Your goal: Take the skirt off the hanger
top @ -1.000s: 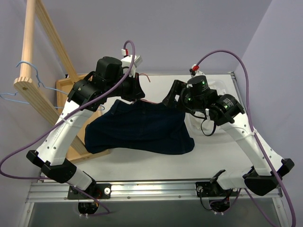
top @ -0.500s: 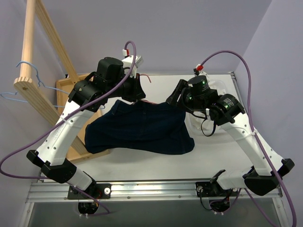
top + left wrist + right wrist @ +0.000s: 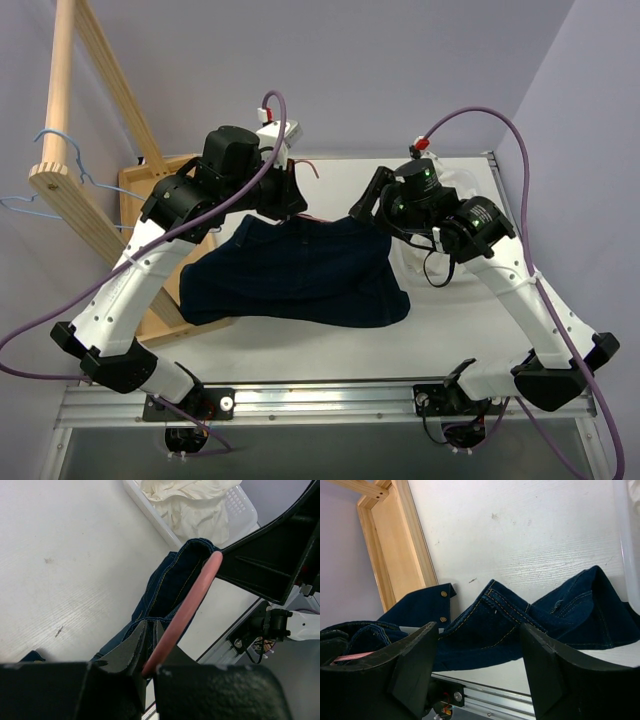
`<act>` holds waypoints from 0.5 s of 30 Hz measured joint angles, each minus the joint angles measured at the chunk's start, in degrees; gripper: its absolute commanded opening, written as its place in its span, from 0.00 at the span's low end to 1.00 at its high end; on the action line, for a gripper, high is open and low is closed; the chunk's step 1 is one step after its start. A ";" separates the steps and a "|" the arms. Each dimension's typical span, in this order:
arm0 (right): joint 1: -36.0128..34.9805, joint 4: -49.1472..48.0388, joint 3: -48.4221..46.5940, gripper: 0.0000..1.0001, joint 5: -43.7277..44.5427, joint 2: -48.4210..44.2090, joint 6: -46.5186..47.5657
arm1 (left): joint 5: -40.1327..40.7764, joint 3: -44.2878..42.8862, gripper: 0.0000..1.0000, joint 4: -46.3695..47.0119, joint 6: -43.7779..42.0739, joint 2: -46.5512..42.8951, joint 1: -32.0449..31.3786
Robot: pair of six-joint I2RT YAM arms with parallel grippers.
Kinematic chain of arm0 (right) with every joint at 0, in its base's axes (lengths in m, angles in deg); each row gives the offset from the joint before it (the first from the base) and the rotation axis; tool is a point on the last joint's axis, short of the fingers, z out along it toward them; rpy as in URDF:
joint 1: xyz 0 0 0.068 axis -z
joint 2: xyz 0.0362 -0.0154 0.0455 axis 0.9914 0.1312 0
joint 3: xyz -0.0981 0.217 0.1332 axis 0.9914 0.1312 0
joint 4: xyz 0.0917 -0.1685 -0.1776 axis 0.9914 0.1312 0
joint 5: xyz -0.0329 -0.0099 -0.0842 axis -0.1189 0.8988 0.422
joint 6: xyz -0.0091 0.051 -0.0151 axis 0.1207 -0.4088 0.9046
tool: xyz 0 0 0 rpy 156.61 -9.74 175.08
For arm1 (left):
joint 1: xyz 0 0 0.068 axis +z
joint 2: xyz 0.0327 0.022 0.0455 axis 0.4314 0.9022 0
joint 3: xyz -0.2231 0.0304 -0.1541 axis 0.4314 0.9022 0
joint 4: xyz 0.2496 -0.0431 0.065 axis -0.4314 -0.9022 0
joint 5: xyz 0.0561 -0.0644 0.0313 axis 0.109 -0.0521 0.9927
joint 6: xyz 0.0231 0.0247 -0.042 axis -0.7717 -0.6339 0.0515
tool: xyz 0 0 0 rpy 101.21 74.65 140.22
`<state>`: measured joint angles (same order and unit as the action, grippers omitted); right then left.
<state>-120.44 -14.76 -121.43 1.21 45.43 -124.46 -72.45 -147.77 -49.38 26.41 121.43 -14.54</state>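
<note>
White cloth lies crumpled in a white basket point(image 3: 155, 522), off any hanger. The light-blue hanger point(image 3: 45, 133) hangs empty on the wooden rail at the far left. My left gripper point(image 3: 290, 200) is shut on a thin pink wire hanger point(image 3: 185, 605) that carries a dark navy denim garment point(image 3: 300, 275), and holds its top edge above the table. My right gripper point(image 3: 365, 205) is open and empty, with its jaws wide apart just above the denim waistband point(image 3: 520, 635).
A wooden rack point(image 3: 70, 190) with a round rail and a flat base frame point(image 3: 395, 555) stands at the left. The white basket sits at the back right behind my right arm. The denim's lower part hangs down over the white table point(image 3: 450, 320).
My left arm has shifted slightly with the pink hanger still in it. My right gripper has edged a little to the right and stays open.
</note>
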 measured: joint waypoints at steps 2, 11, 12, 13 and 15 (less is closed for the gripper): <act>0.00 0.17 -0.13 0.57 0.22 0.24 -0.09 | 0.22 0.00 0.02 0.13 0.02 0.00 -0.33; 0.02 0.11 1.20 0.34 0.22 0.22 -0.98 | 1.25 0.20 0.02 0.26 0.17 -0.13 -1.31; 0.02 0.13 1.40 0.30 0.20 0.22 -0.92 | 1.38 0.35 0.02 0.28 0.17 -0.24 -1.33; 0.02 0.07 1.53 0.27 0.15 0.22 -1.03 | 1.51 0.39 0.02 0.24 0.20 -0.35 -1.38; 0.02 -0.09 1.62 0.20 0.15 0.22 -1.14 | 1.73 0.42 0.02 0.26 0.20 -0.52 -1.40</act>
<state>-120.42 -14.85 -119.81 1.36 45.65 -125.59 -70.73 -147.36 -49.12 26.61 120.90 -15.94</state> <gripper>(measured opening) 0.249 0.119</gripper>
